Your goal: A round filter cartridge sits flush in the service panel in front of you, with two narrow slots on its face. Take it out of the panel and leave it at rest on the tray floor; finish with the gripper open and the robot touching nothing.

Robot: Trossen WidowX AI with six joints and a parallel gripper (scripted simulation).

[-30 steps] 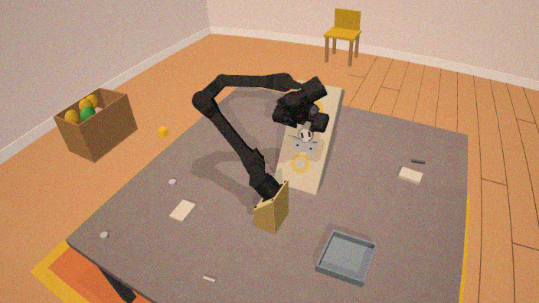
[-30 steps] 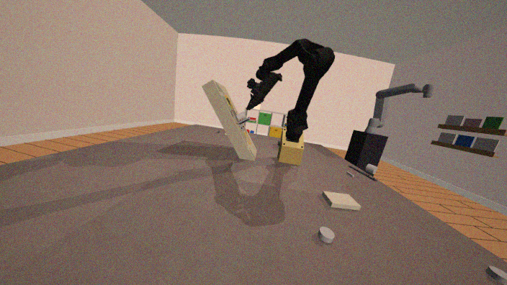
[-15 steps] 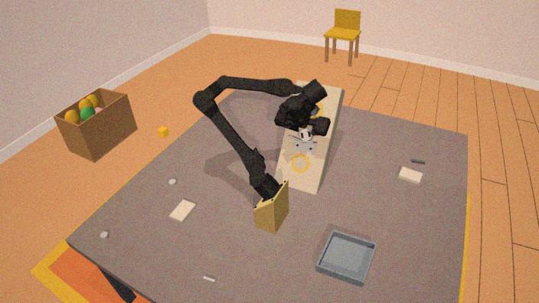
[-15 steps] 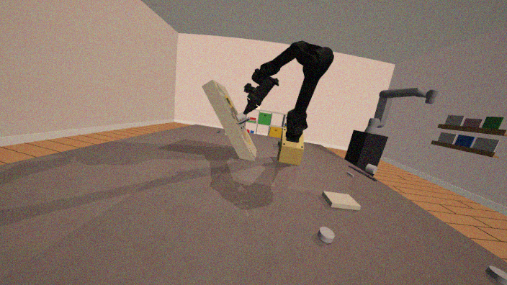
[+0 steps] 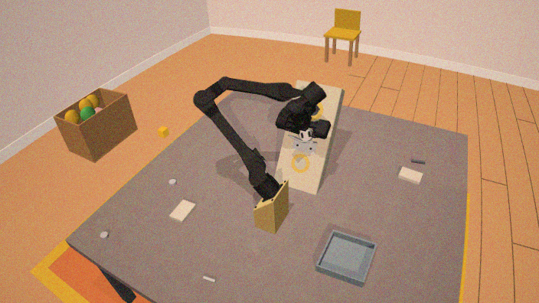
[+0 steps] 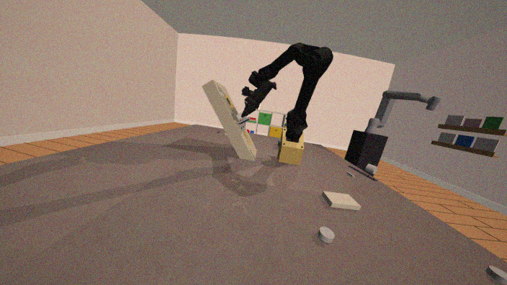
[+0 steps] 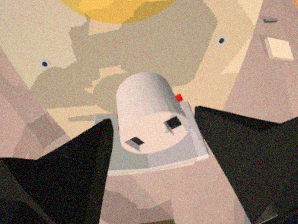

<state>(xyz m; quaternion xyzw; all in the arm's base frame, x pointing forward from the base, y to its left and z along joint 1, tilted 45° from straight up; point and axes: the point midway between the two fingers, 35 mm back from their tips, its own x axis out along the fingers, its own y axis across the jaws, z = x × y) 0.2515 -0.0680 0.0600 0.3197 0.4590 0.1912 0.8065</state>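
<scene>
The pale round cartridge (image 5: 305,135) (image 7: 150,132), two dark slots on its face, is outside the upper yellow ring (image 5: 320,110) (image 7: 120,12), at a grey ledge (image 5: 305,147) (image 7: 127,162) on the tilted cream panel (image 5: 298,184) (image 6: 225,124) (image 7: 25,30). My gripper (image 6: 244,115) (image 7: 153,117) is open. In the wrist view its fingertips stand on the left and right of the cartridge, with gaps on both sides. The ledge hides the cartridge's lower surroundings in part. The grey-blue tray (image 5: 338,277) is empty, at the front right in the top view.
A lower yellow ring (image 5: 292,163) marks the panel below the ledge. The arm's tan base block (image 5: 269,219) (image 6: 291,155) stands in front of the panel. A cream block (image 5: 410,175) and dark bar (image 5: 418,161) lie right; another cream block (image 5: 182,210) (image 6: 341,200) lies left.
</scene>
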